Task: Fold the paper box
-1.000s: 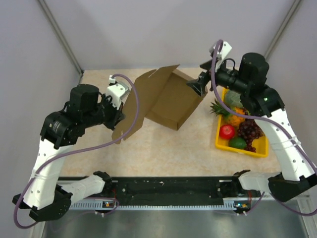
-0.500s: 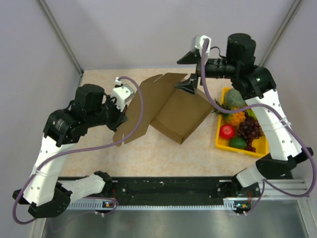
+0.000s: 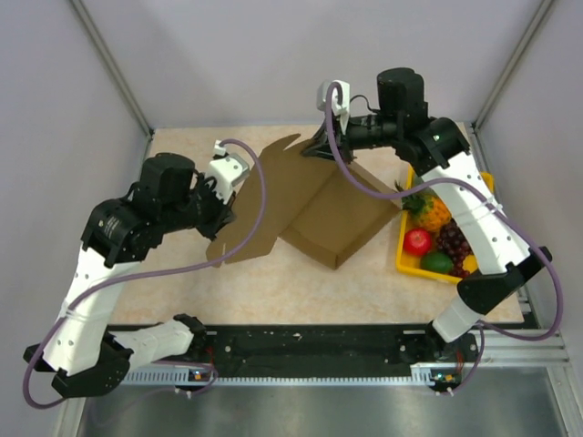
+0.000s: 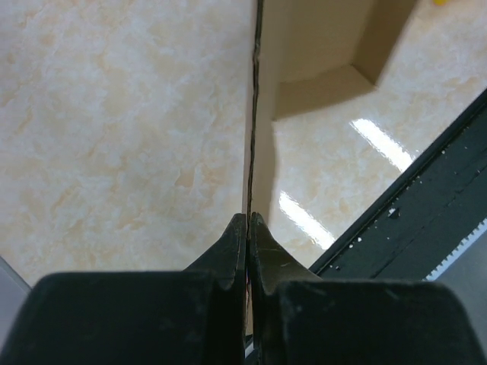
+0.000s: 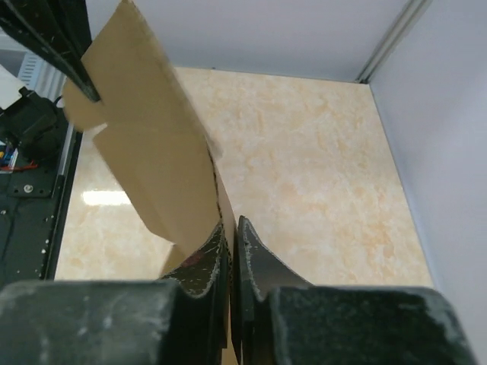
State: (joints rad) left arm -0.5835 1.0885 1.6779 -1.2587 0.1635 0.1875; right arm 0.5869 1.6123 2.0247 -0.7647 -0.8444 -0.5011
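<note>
Top view: your left pincer (image 3: pixel 221 211) is clamped on the paper box (image 3: pixel 332 214) at an upright flap. The box body lies on the table to that pincer's right. Your right pincer (image 3: pixel 317 150) grips the box's far flap, with the yellow fruit tray (image 3: pixel 402 259) on that pincer's right.

Left wrist: jaws are pressed onto the cardboard edge, which runs straight ahead from the tips.

Right wrist: jaws pinch the flap, which rises up and left from the tips.

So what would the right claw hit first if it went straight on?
The right claw pinches the box, so it meets that cardboard first. Beyond that it would probably reach the left wall, though depth is unclear.
</note>
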